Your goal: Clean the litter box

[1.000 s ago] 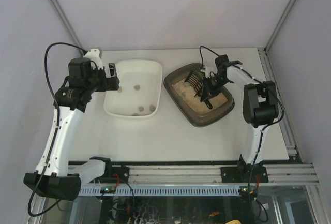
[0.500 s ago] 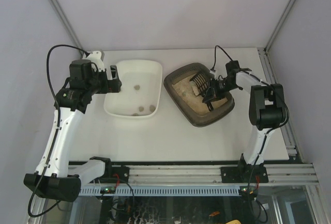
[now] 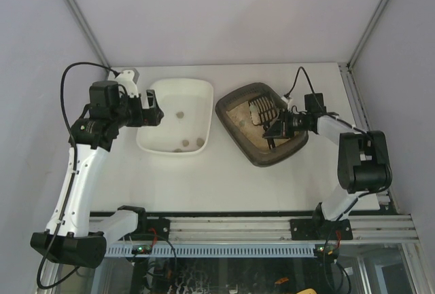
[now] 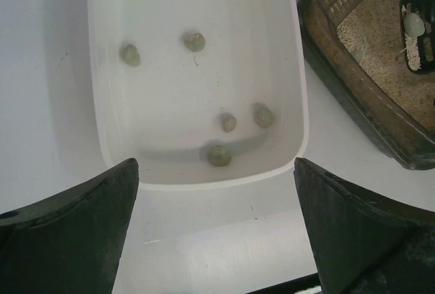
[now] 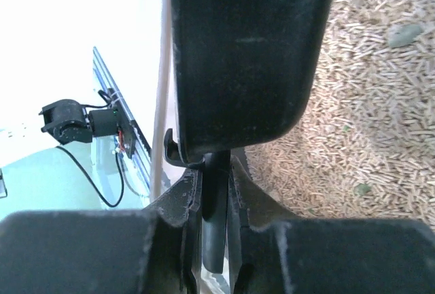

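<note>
Litter box [image 3: 230, 123], the dark grey-brown translucent plastic tray of beige granules, sits at 3 o'clock of the white rectangular plastic tray [image 4: 204, 178]. That tray collects the greenish round clumps [image 4: 219, 155]. Your right gripper [image 5: 215, 199] pinches the black slotted plastic scoop [image 5: 245, 56] by its handle, with the blade over the litter for sifting. Your left gripper [image 4: 216, 233] hovers with its jaws spread at the white tray's 9 o'clock end, likely ready to steady it.

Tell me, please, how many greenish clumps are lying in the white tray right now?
5 clumps in the white tray, seen from the left wrist: one far left, one far centre, a close pair right of centre, one by the near wall. None seems hidden.
</note>
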